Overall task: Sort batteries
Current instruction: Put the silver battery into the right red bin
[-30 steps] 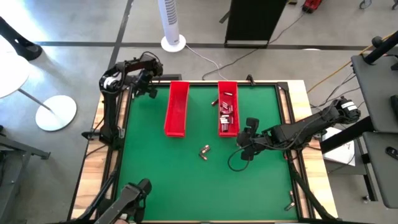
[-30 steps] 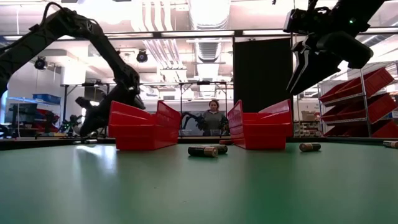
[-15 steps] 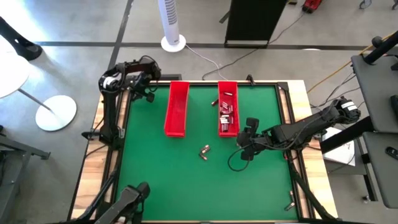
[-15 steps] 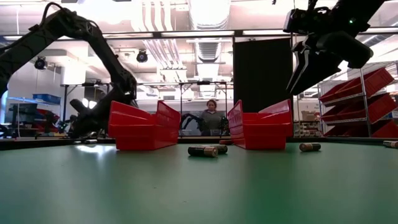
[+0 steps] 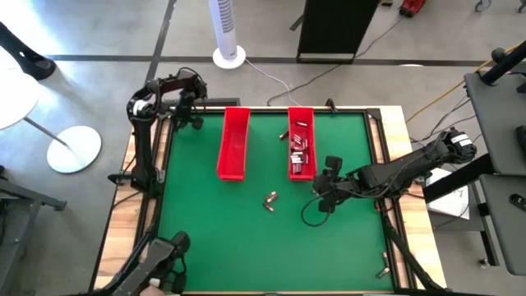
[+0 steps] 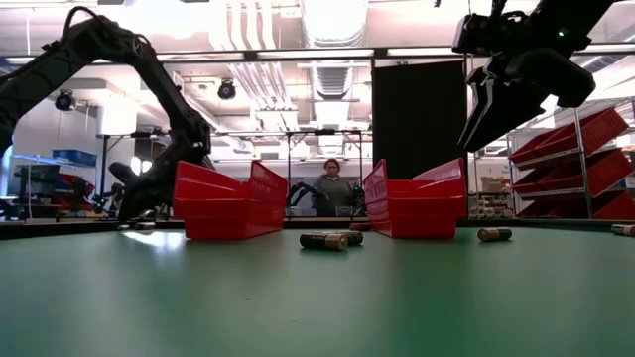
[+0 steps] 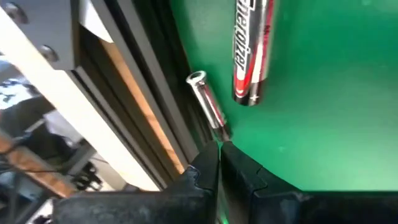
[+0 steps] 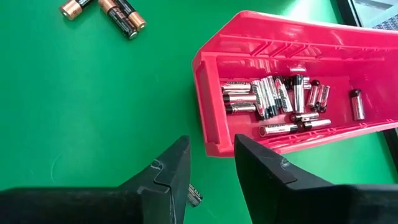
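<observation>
Two end effectors over a green table strewn with small cylindrical batteries

The right end effector (image 8: 211,171) hangs with fingers spread and empty just beside the near end of the right long red plastic tray (image 5: 301,143), which holds a heap of silvery-grey batteries (image 8: 283,102). One more battery (image 8: 194,194) lies on the green table (image 5: 271,238) below its fingers, and three copper-and-black batteries (image 5: 270,199) lie loose near the middle. The left red plastic tray (image 5: 233,144) stands well apart. The left end effector (image 7: 219,163), fingers pressed together, sits at the table's far left corner, its tips touching a thin silvery battery (image 7: 208,107) beside a red-and-silver battery (image 7: 250,53).
</observation>
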Controlling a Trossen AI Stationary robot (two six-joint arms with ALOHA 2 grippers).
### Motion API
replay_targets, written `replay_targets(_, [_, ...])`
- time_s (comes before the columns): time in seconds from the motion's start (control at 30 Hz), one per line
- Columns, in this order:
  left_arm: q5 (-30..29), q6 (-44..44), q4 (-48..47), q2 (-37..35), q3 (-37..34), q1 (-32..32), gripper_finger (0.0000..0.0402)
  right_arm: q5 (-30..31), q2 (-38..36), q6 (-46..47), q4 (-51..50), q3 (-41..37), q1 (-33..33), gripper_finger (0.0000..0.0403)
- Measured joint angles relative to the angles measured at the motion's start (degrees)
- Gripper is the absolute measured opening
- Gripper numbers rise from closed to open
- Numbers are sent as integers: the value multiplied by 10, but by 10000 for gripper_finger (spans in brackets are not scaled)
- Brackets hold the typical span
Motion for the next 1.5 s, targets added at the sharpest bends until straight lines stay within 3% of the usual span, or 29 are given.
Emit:
replay_targets(0.3, [27, -2, -3, 0, 7, 9, 0, 1, 0, 0, 1, 0, 0, 134])
replay_targets(0.4, [-10, -48, 18, 6, 15, 11, 0, 1, 0, 5, 3, 0, 0, 137])
replay_targets(0.67, [-50, -118, -41, 55, 41, 6, 0, 1, 0, 14, 2, 0, 0, 140])
replay_targets(1.17, [-41, -49, -23, 70, 54, -15, 0, 1, 0, -4, 1, 0, 0, 117])
replay_targets(1.5, [-55, -22, 10, 59, 57, -31, 0, 1, 0, -5, 2, 0, 0, 129])
